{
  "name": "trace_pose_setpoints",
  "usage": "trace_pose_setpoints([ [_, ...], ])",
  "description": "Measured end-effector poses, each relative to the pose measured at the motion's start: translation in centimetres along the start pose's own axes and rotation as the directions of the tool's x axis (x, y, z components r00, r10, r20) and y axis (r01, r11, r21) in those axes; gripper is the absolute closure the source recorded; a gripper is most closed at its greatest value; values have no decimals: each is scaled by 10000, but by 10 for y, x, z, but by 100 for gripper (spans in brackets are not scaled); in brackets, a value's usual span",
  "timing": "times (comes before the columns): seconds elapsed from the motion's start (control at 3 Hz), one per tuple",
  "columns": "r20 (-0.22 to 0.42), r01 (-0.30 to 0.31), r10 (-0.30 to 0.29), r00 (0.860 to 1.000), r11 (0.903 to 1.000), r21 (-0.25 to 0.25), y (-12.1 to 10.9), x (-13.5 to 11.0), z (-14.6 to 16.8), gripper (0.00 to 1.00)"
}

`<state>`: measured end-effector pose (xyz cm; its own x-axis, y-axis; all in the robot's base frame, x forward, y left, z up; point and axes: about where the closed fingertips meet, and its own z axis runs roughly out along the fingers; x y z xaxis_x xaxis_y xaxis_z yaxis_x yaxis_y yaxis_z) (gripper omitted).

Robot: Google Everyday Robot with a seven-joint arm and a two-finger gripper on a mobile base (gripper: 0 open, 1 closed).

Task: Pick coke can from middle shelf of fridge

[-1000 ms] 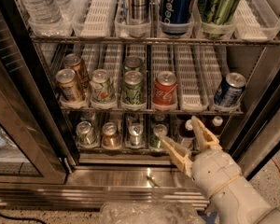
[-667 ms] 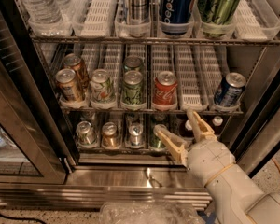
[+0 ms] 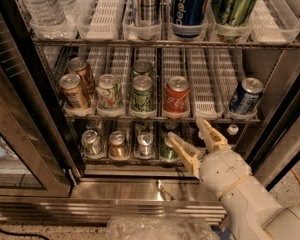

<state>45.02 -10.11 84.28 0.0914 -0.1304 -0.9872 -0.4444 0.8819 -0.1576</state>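
**Open gripper just below the coke can at the fridge's middle shelf**

You are looking into the fridge (image 3: 140, 191) from in front and slightly above. Its dark-framed glass door (image 3: 20, 144) stands to the left of the coke can. The coke can (image 3: 177, 96), red with white script and a silver top, stands upright at the front edge of the middle shelf (image 3: 204, 91). It sits in its own white slotted lane, apart from its neighbours.

Your gripper (image 3: 185, 128) sits just below the coke can and a little to its right, in front of the rack beneath it. Its two pale fingers (image 3: 184, 153) are released and spread in a wide V, grasping nothing. One fingertip points up from below the can's base. The other rises to the shelf's front wire, just right of the can. Both stop short of the can. The cream-coloured arm (image 3: 240, 194) runs down and to the right from the can toward the corner of the view.

Just left of the coke can stands a green can (image 3: 141, 94), with a second green can behind it. Further left are a pale patterned can (image 3: 109, 91) and two copper-coloured cans (image 3: 73, 90). To the coke can's right, past a white lane, stands a blue can (image 3: 246, 95). Above the coke can, on the upper rack, a tall Pepsi can (image 3: 190, 4) stands in a clear bin. Below and to the left of the coke can, short cans (image 3: 117, 144) line the bottom rack.
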Motion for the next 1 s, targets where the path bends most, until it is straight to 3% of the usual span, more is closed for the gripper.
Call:
trace_pose_setpoints([
  [0.33,61,27,-26,10000,9999,-110,3,4,6,42],
  [1.0,244,-205,209,9995,9997,-151,-3,10,34,33],
])
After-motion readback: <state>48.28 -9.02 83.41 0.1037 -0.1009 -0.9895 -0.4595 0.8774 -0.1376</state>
